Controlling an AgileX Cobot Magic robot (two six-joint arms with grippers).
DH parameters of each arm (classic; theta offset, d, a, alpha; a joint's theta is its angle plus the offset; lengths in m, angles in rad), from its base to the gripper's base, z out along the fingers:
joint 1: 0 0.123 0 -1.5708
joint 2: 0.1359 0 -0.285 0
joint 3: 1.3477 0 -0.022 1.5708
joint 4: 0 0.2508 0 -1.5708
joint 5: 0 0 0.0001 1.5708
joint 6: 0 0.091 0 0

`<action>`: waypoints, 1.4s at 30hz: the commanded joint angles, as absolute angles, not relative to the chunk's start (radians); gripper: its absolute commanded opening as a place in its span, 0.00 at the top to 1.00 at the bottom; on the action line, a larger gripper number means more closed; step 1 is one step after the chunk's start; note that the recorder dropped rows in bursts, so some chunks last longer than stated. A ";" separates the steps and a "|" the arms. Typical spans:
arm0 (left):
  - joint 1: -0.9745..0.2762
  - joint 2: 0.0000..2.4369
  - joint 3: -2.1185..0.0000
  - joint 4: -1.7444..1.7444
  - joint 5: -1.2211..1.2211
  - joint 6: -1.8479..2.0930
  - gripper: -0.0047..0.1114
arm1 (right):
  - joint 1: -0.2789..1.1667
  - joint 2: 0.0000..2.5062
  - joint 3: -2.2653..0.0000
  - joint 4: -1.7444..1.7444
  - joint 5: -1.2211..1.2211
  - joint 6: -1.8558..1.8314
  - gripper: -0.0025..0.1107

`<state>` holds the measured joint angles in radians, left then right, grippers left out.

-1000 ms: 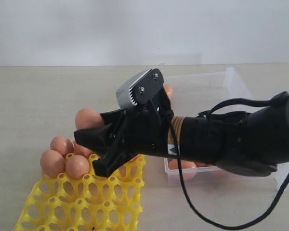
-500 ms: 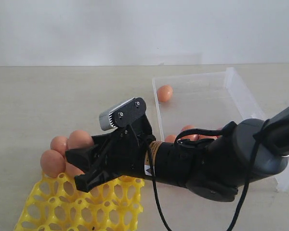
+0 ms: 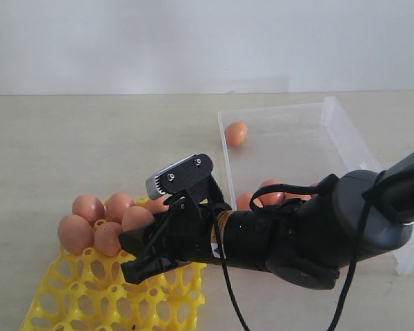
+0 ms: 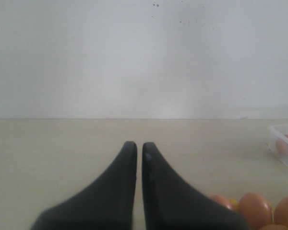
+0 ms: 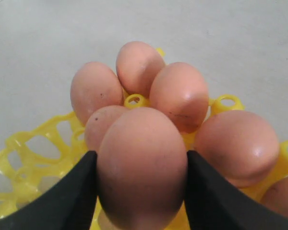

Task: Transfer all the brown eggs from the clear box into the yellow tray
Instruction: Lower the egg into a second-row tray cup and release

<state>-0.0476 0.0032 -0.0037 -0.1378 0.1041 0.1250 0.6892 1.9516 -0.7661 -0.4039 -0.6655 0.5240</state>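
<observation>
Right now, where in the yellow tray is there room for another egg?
The front rows of the yellow tray are bare cups, from the egg cluster to the front edge. It's crowded at the far left corner, where brown eggs sit packed together.

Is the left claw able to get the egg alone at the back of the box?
Probably yes: the box is open on top and nothing stands near that egg, but the left claw is shut and must open first.

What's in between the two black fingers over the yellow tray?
A brown egg, gripped by the right gripper; the right wrist view shows it best.
</observation>
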 commanded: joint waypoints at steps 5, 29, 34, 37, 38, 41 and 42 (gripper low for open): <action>-0.045 0.000 0.000 -0.138 0.099 0.128 0.92 | 0.692 1.949 -0.769 -0.398 -0.662 0.506 0.91; -0.045 0.000 0.000 -0.138 0.104 0.128 0.92 | 0.692 1.949 -0.769 -0.405 -0.571 0.507 0.48; -0.045 0.000 0.000 -0.138 0.104 0.128 0.92 | 0.692 1.949 -0.769 -0.405 -0.571 0.507 0.47; -0.045 0.000 0.000 -0.138 0.104 0.128 0.92 | 0.692 1.949 -0.769 -0.407 -0.571 0.507 0.47; -0.045 0.000 0.000 -0.138 0.100 0.128 0.92 | 0.692 1.949 -0.769 -0.409 -0.571 0.507 0.47; -0.045 0.000 0.000 -0.138 0.098 0.128 0.92 | 0.692 1.940 -0.769 -0.409 -0.553 0.507 0.48; -0.045 0.000 0.000 -0.138 0.098 0.128 0.92 | 0.692 1.934 -0.769 -0.409 -0.546 0.507 0.48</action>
<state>-0.0476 0.0032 -0.0037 -0.1378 0.1041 0.1250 0.6892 1.9516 -0.7678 -0.4040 -0.5763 0.5132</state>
